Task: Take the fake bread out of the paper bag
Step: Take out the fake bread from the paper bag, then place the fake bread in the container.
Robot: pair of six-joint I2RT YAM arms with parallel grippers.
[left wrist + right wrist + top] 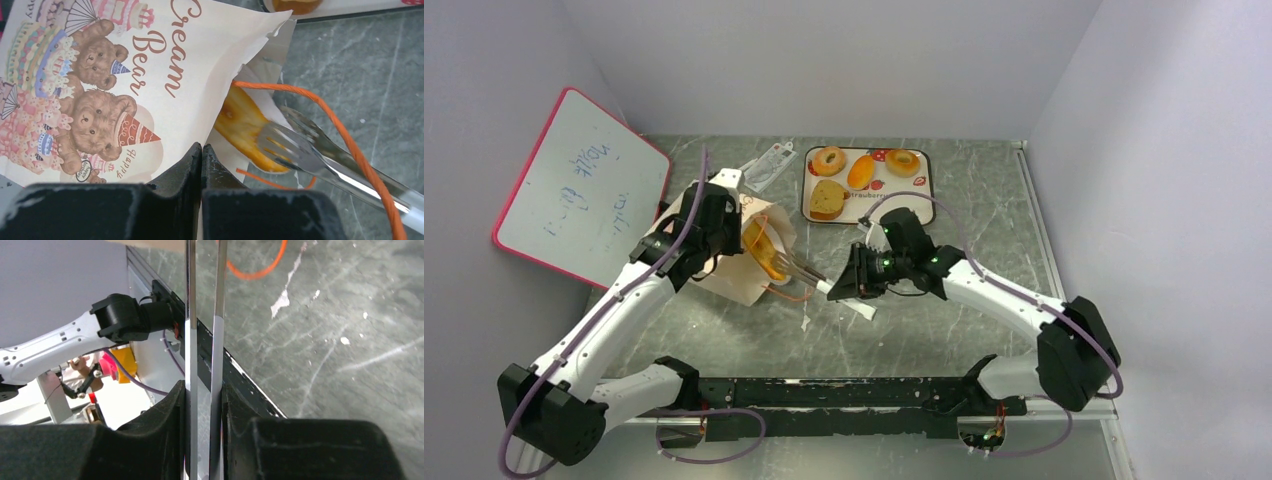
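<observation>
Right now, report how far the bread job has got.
Done: four pieces lie on the tray. In hand: the left gripper pinches the bag, and the right gripper squeezes tongs on an orange piece at the bag's mouth. Left: draw it out onto the tray; whether more hides inside cannot be seen.

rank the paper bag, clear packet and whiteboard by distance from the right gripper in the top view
1. paper bag: just left of the right gripper, at the tips of its tongs
2. clear packet: farther back, beyond the bag
3. whiteboard: far left, tilted
</observation>
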